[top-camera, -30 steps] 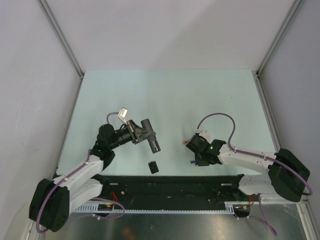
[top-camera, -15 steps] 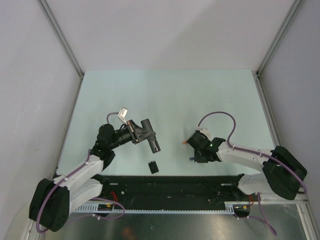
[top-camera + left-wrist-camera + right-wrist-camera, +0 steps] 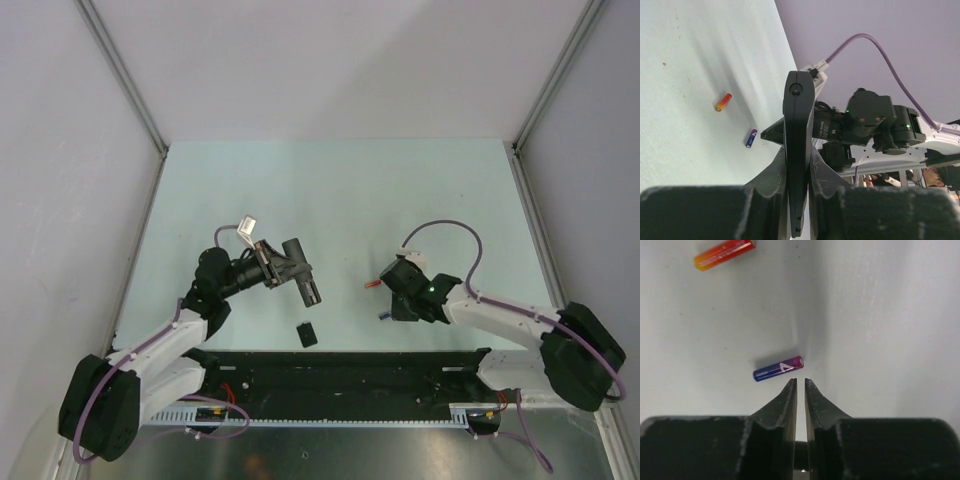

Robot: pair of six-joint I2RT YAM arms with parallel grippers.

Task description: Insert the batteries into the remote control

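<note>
My left gripper (image 3: 292,263) (image 3: 799,150) is shut on the remote control (image 3: 304,279) (image 3: 799,125), a slim black bar held edge-on above the table left of centre. Both batteries lie loose on the table. The red-orange one (image 3: 371,284) (image 3: 723,102) (image 3: 724,254) lies farther out. The dark blue-purple one (image 3: 383,317) (image 3: 751,138) (image 3: 778,368) lies just beyond my right gripper's tips, slightly to their left. My right gripper (image 3: 392,310) (image 3: 800,381) hovers low over the table with its jaws a narrow slit apart and nothing between them.
A small black squarish cover piece (image 3: 307,333) lies near the front edge, below the remote. A black rail (image 3: 350,372) runs along the near edge. Grey walls enclose the pale green table (image 3: 330,190) on three sides.
My right wrist has shifted slightly over the batteries, uncovering the red-orange one in the top view, and its jaws have parted a sliver. The left arm and remote have not moved.
</note>
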